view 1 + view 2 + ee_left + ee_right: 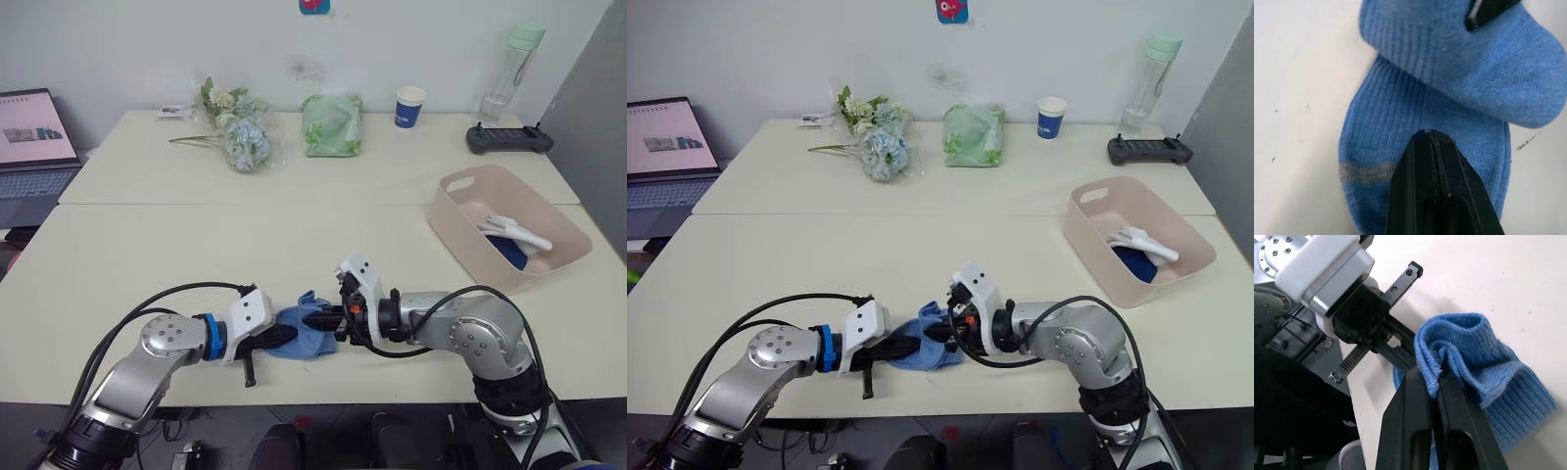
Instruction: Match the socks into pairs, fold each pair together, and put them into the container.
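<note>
- Where the blue socks (302,333) lie near the table's (147,255) front edge, both grippers meet on them.
- Right gripper (1439,377): clamped on a bunched fold.
- Left gripper (1426,139): closed, tips pressing the fabric.
- Socks: soft, light, limp; best pinched at the ribbed cuff.
- Tub (460,220): right edge, holding other socks.

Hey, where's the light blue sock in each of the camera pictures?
Left eye view: blue sock, near table edge, between both tools.
Right eye view: same spot, front centre.
Left wrist view: under the closed left tool.
Right wrist view: pinched in the right tool.
Shared landmark: the cream table.
</note>
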